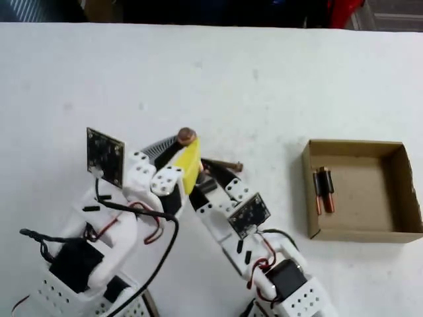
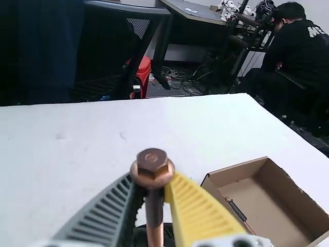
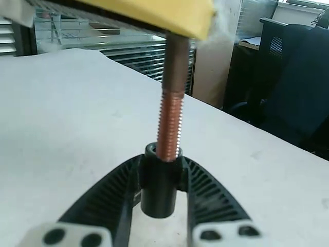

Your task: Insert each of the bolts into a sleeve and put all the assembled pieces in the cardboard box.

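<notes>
My left gripper (image 2: pixel 151 181) is shut tight on a copper bolt (image 2: pixel 152 167), pinching the shank just under the hex head between its grey and yellow fingers. Right against it, tip to tip, my right gripper (image 3: pixel 160 170) is closed around a black sleeve (image 3: pixel 158 194) that stands upright. The bolt's threaded end sits in the mouth of that sleeve, in line with it. The left gripper's yellow finger crosses directly over the sleeve and crowds the space above it. Just past the right gripper's fingertips, a second bolt (image 1: pixel 225 164) lies flat on the white table (image 1: pixel 264 79). Well off to the right gripper's outer side sits the open cardboard box (image 1: pixel 353 143). Dark and copper pieces (image 1: pixel 324 190) lie against the wall nearest the grippers. I can count two.
</notes>
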You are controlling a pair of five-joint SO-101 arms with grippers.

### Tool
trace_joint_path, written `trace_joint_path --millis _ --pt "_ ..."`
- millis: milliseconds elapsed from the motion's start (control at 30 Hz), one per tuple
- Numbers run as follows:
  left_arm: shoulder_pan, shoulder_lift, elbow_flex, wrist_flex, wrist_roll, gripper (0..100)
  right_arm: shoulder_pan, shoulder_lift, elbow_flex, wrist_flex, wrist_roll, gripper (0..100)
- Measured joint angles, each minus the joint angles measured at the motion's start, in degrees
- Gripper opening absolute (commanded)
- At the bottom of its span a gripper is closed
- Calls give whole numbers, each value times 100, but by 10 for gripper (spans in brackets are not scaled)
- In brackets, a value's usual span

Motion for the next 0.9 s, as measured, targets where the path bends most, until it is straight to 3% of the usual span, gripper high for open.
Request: trace_joint_path --millis 300,567,900 --pt "26 -132 176 0 0 20 -18 9 0 0 0 17" --pt "-369 -44 193 -9 18 20 -26 9 0 0 9 17" --pt "-193 -35 738 -9 18 20 -26 0 0 0 18 17"
